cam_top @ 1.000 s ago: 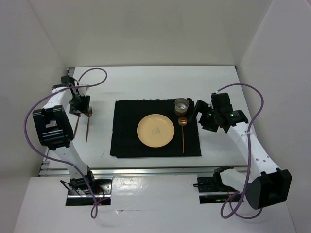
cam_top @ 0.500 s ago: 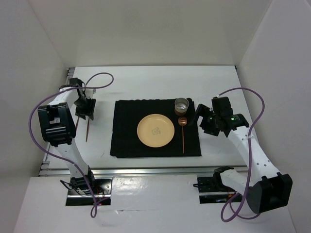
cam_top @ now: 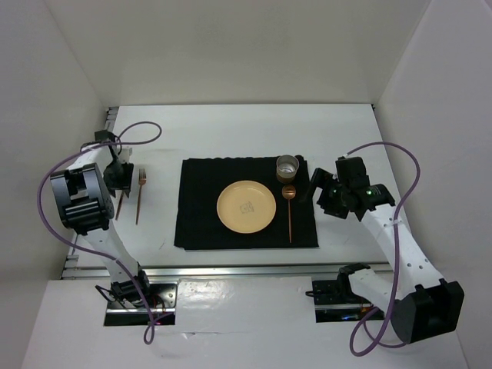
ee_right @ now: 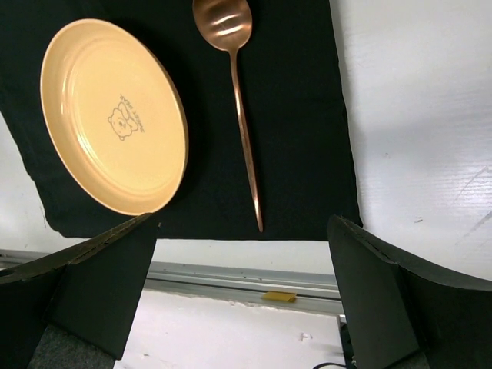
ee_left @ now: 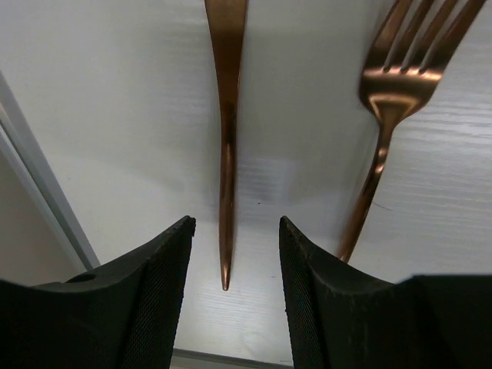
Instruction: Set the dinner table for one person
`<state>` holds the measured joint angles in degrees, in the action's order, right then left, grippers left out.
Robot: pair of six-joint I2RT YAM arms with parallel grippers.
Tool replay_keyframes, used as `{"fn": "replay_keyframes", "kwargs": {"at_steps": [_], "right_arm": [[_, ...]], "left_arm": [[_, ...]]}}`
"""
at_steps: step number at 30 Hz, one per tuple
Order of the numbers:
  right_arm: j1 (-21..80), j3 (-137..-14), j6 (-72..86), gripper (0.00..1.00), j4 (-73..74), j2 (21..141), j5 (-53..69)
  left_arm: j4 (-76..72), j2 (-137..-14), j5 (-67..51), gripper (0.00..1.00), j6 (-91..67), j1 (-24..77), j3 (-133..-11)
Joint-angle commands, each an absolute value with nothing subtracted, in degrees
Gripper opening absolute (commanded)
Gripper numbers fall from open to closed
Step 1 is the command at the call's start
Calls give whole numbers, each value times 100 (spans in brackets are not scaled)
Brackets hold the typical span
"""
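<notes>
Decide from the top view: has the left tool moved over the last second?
Yes. The left tool has shifted left, off the fork and away from the black placemat, toward the left rail.

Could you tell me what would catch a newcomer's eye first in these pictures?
The yellow plate sits centred on the black placemat, a copper spoon to its right. Left of the mat, a copper fork lies on the white dinner table, beside the open jaws of the left gripper.
</notes>
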<state>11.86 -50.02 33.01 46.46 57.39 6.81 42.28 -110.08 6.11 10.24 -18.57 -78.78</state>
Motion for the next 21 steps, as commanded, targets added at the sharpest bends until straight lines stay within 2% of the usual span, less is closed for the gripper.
{"fn": "replay_keyframes", "kwargs": {"at_steps": [1, 13, 16, 17, 18, 21], "right_arm": [[1239, -5150, 3138, 99, 4746, 5810, 615], [1239, -5440, 3190, 99, 4746, 5880, 615], [1239, -5493, 3190, 99, 4798, 5880, 563], [1239, -5554, 3190, 99, 4799, 5880, 563], [1239, -5633, 3190, 99, 4799, 5880, 510], [1239, -5704, 3138, 99, 4799, 5932, 457]], "left_arm": [[4087, -10846, 660, 56, 1010, -1942, -7673], [4148, -11689, 264, 56, 1134, -2259, -7919], [4148, -11812, 264, 45, 1134, -2259, -7919], [4235, -11865, 194, 38, 1134, -2259, -7919], [4236, -11865, 141, 26, 1134, -2259, -7919], [4350, -11926, 88, 13, 1187, -2259, -8067]]}}
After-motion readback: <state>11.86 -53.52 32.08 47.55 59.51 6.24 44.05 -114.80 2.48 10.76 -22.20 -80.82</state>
